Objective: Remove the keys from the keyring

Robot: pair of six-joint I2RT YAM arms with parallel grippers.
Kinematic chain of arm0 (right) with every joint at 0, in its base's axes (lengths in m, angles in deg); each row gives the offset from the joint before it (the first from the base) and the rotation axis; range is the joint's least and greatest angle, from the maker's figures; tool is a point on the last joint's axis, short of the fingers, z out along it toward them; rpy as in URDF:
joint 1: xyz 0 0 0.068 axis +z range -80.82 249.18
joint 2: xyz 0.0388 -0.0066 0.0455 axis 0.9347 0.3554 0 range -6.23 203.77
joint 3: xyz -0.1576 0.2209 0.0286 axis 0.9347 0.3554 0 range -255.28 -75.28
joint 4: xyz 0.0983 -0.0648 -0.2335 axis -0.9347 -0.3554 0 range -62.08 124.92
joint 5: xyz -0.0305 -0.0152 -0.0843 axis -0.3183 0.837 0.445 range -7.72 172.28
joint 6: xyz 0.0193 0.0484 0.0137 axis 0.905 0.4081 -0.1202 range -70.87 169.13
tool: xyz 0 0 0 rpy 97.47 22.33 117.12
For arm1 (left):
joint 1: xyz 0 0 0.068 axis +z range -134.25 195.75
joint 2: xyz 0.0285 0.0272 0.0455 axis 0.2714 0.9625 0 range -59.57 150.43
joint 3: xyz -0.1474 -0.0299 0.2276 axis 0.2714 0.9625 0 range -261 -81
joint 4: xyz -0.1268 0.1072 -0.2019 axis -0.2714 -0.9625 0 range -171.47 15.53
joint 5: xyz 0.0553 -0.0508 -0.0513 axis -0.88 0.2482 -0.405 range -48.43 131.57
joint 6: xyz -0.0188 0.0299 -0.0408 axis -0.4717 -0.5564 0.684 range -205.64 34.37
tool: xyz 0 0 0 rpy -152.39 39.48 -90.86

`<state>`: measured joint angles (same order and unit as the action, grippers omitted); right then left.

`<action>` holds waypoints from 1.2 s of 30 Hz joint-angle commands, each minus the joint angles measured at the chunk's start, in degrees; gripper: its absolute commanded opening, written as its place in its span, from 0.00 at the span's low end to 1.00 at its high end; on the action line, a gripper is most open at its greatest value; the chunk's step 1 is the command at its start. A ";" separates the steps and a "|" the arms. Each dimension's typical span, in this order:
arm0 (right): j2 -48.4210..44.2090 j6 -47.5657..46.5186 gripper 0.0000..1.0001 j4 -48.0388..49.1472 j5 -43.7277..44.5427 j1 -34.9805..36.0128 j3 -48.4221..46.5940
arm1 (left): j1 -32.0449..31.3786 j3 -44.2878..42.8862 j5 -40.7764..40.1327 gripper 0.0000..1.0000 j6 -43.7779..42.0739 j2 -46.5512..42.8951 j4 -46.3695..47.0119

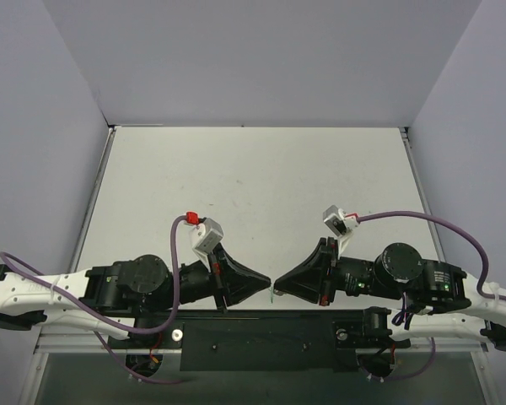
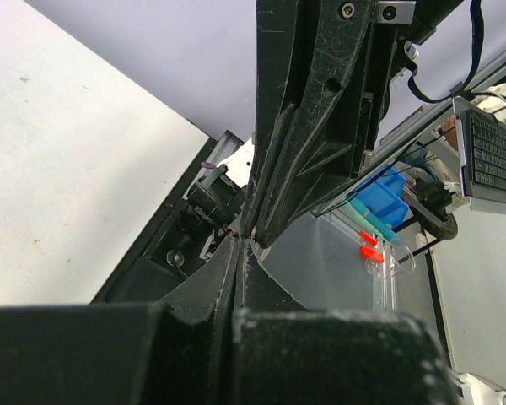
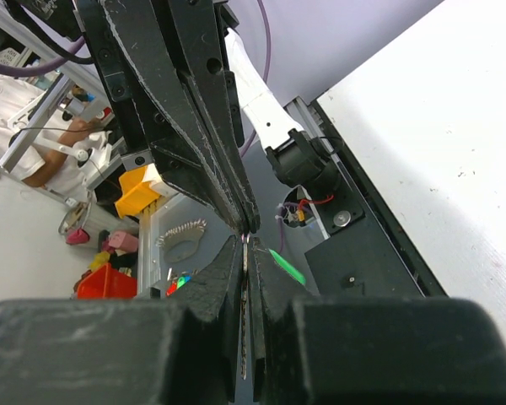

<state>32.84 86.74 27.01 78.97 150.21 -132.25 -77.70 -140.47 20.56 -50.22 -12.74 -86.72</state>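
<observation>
**jaws tip to tip at the near edge, green keyring just under them**

nearest is the black base plate (image 1: 261, 340), running along the 6 o'clock edge of the surface (image 1: 253, 169). the left arm (image 1: 143, 283) lies in from 8 o'clock and the right arm (image 1: 401, 268) from 4 o'clock. both lie low and nearly parallel to that edge, so the near strip is crowded.

just inside the near edge the left jaws and right jaws meet nose to nose. each pair is pressed together with no gap showing between its fingers. the two sets of tips touch or all but touch.

the keyring (image 3: 287, 267) is at that meeting point. in the right wrist view it hangs off a thin link at about 4 o'clock of the tips. from above it shows as a green fleck at 6 o'clock of them, close by. which jaws pinch the link cannot be told. the key is too small to pick out between the tips.

beyond the jaws, from 9 through 12 to 3 o'clock, the white surface is open to its raised side rails and far edge. the grey walls (image 1: 261, 59) stand behind.
</observation>
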 commanded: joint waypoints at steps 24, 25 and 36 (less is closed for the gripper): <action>5.76 -0.52 0.00 0.43 -4.34 0.79 -0.86 | 0.11 -8.55 19.17 0.00 -4.39 8.71 -3.03; 5.67 -0.52 0.00 0.43 -4.34 0.79 -0.86 | 0.11 -9.00 18.56 0.00 -4.48 8.89 -3.56; 0.93 0.36 0.00 1.13 0.93 0.79 1.60 | 0.11 -7.16 4.68 0.37 -0.70 2.84 -2.79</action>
<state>34.46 86.78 21.51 72.70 151.35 -132.17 -77.20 -147.09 30.78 -54.11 -7.69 -99.33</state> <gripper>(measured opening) 0.009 0.192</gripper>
